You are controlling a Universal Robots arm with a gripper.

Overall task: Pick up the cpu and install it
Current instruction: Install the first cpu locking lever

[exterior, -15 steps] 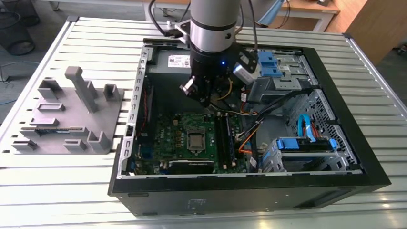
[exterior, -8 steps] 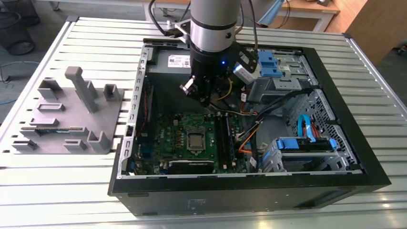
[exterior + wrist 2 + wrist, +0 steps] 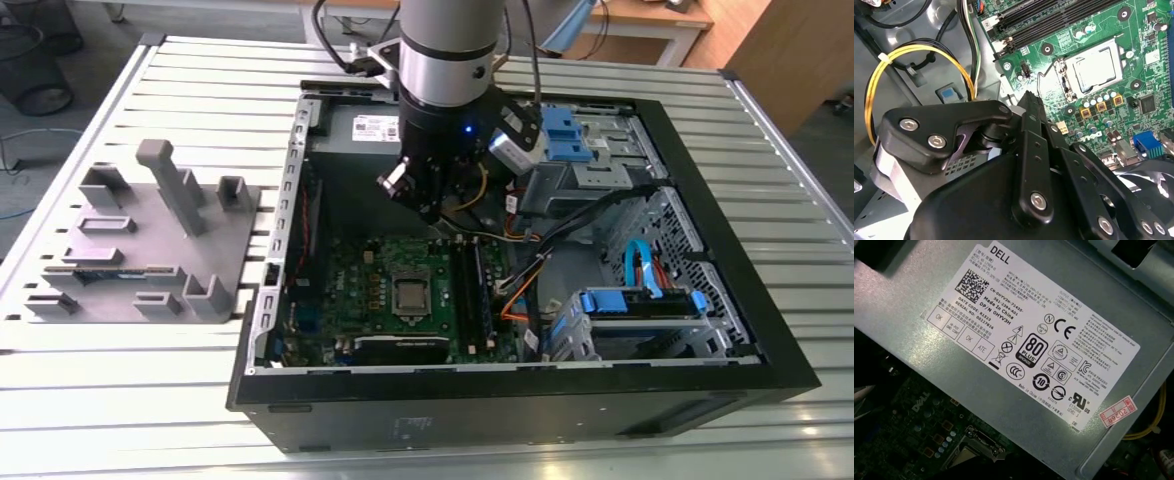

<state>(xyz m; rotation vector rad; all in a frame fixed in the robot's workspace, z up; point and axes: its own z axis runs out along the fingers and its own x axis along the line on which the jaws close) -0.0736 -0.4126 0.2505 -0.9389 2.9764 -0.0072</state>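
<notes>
Slatted white metal forms the bench [image 3: 147, 400], and on it lies an open black computer case [image 3: 747, 330] with a grey fixture block [image 3: 140, 250] beside it, toward the exterior view's left. Inside the case sits the green motherboard [image 3: 360, 290], with long black memory slots [image 3: 470, 285] running along one side and bundles of orange and yellow cables [image 3: 514, 300] next to them. The cpu [image 3: 1095, 70] is already lying in its square socket [image 3: 1066, 80] on the board, its pale silvery top showing inside the metal frame in the second wrist view; in the exterior view it sits mid-board [image 3: 408, 293]. The arm [image 3: 447, 60] comes down into the case, and the hand [image 3: 434, 205] hangs above the board's far edge, apart from the cpu and holding nothing that can be seen. Its black linkages [image 3: 1034, 150] crowd the second wrist view, and the fingers are shut together. In the first wrist view, the silver power supply [image 3: 1019, 365] carries a white label [image 3: 1054, 355].
</notes>
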